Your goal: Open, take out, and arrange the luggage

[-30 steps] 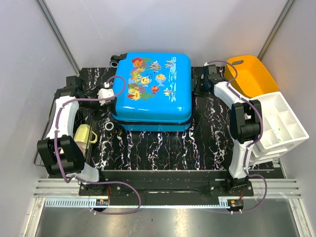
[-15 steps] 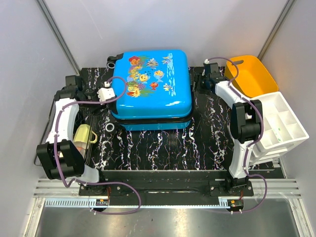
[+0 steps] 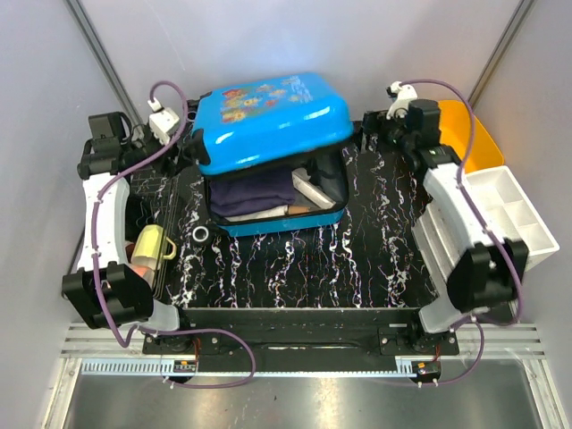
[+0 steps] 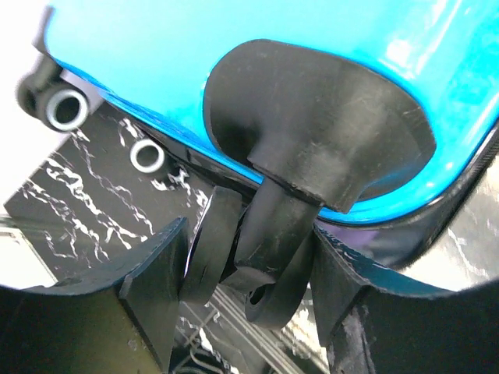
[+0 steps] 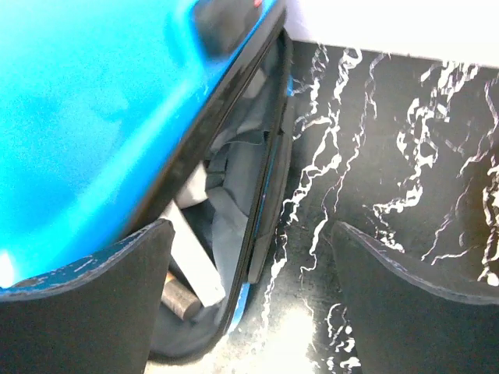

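The bright-blue luggage (image 3: 268, 121) lies mid-table with its fish-print lid tilted up toward the back. Dark folded cloth (image 3: 255, 192) and a white item (image 3: 313, 189) show inside the lower half. My left gripper (image 3: 192, 150) is at the lid's left corner, shut on a black caster wheel (image 4: 269, 257) that fills the space between the left gripper's (image 4: 249, 300) fingers. My right gripper (image 3: 371, 134) stands open beside the luggage's right rim. In the right wrist view the blue shell (image 5: 93, 117), grey lining and bare table lie between the right gripper's (image 5: 253, 304) fingers, which touch nothing.
An orange bin (image 3: 469, 134) stands at the back right, with a white compartment organiser (image 3: 514, 214) in front of it. A yellow cup (image 3: 154, 243) lies at the left and one of the luggage's caster wheels at its front-left corner.
The lid has swung up from shut, baring the contents. The left gripper closed on the wheel and rose toward the back. The right gripper opened and shifted back, away from the lid.
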### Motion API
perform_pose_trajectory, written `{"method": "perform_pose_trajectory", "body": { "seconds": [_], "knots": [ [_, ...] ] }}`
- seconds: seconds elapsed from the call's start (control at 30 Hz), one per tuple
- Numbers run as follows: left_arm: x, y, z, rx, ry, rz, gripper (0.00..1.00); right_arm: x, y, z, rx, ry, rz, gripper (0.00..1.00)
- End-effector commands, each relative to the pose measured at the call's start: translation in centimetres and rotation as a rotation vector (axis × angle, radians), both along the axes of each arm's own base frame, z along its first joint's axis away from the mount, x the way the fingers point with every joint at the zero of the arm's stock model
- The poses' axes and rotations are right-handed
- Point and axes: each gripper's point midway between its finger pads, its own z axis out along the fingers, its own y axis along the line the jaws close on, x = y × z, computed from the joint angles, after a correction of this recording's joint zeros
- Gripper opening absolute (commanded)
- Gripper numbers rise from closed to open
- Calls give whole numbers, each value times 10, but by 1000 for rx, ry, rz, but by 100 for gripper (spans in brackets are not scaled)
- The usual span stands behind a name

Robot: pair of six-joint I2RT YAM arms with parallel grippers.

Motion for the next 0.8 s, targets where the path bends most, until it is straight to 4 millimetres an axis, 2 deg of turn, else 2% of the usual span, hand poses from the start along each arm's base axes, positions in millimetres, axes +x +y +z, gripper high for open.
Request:
{"method": "perform_pose_trajectory", "body": {
  "seconds": [0.0, 0.03, 0.13, 0.17, 0.27, 0.4, 0.47, 0.53, 0.57, 0.6, 0.63, 0.67, 0.7, 0.73, 0.77],
  "knots": [
    [23, -4, 103, -279, -166, 124, 0, -75, 41, 31, -16, -192, 380, 90],
    [25, -5, 107, -313, -155, 135, 0, -82, 44, 17, -10, -232, 411, 88],
    [36, -4, 115, -356, -158, 153, 0, -99, 60, 23, -74, -392, 503, 82],
    [38, -2, 116, -364, -160, 160, 0, -104, 72, 24, -100, -420, 539, 81],
    [47, 0, 120, -394, -157, 170, 0, -94, 95, 41, -169, -563, 586, 81],
    [52, -1, 122, -427, -144, 179, 0, -54, 119, 79, -209, -705, 562, 80],
    [51, -1, 123, -433, -144, 182, 1, -42, 129, 89, -228, -751, 561, 81],
    [51, 1, 123, -447, -134, 208, 18, -26, 141, 105, -242, -822, 556, 82],
    [50, 2, 122, -457, -122, 221, 29, -18, 144, 111, -257, -849, 546, 82],
    [48, 2, 124, -477, -106, 234, 49, -2, 147, 123, -264, -883, 506, 82],
    [47, 4, 125, -485, -102, 245, 58, 4, 150, 131, -264, -902, 493, 82],
    [42, 3, 129, -505, -88, 257, 65, 18, 153, 123, -269, -888, 476, 82],
    [38, 2, 130, -526, -70, 267, 72, 24, 155, 146, -263, -942, 454, 82],
    [34, 2, 132, -531, -67, 272, 75, 30, 157, 150, -262, -955, 446, 83],
    [23, 0, 138, -531, -69, 274, 78, 43, 159, 142, -271, -949, 434, 83]
  ]
}}
